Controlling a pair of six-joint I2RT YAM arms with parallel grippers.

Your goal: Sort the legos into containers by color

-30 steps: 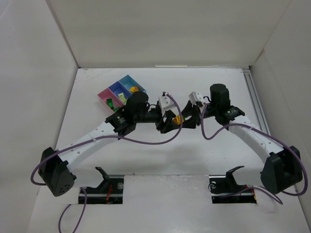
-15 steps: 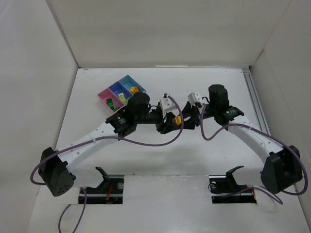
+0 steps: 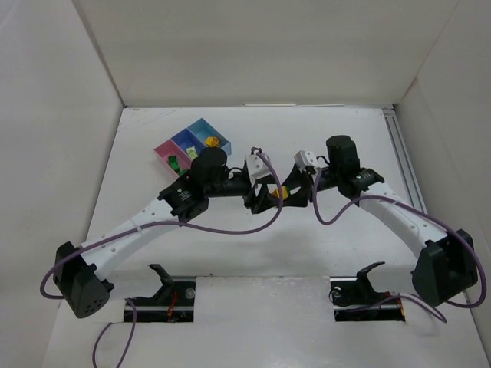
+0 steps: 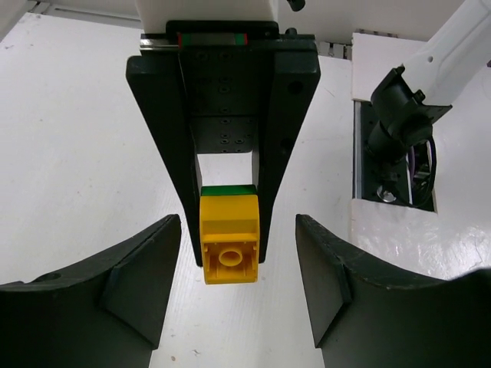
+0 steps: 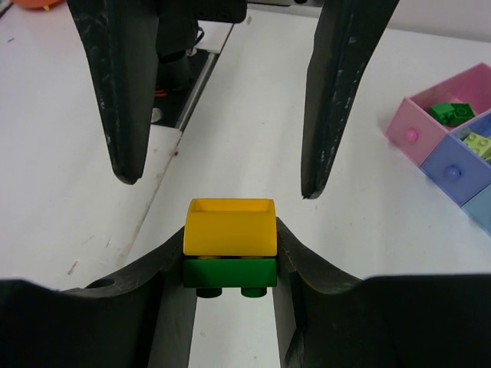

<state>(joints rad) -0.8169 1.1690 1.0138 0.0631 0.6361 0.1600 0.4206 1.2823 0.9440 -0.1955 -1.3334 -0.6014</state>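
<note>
While the right gripper (image 5: 230, 249) pinches a small stack of two legos between its fingers, the left gripper (image 4: 236, 224) faces it tip to tip with its jaws well apart and nothing in them. The stack is a yellow brick (image 5: 229, 225) pressed onto a dark green brick (image 5: 229, 271), and the right fingers close on its two sides, so that gripper is narrowed to the width of the bricks. From the right wrist view the left fingertips (image 5: 126, 165) stand one to each side just short of the stack and touch neither brick. Both grippers meet over the middle of the white table (image 3: 330, 230). The tray (image 3: 163, 148) of joined bins sits well apart on the left side, partly behind the left arm. Its pink compartment (image 5: 406, 130) holds dark green pieces (image 5: 449, 113), the blue compartment (image 5: 453, 172) beside it holds a lime piece (image 5: 477, 142), and a yellow piece (image 3: 209, 141) lies in the light blue end bin.
</note>
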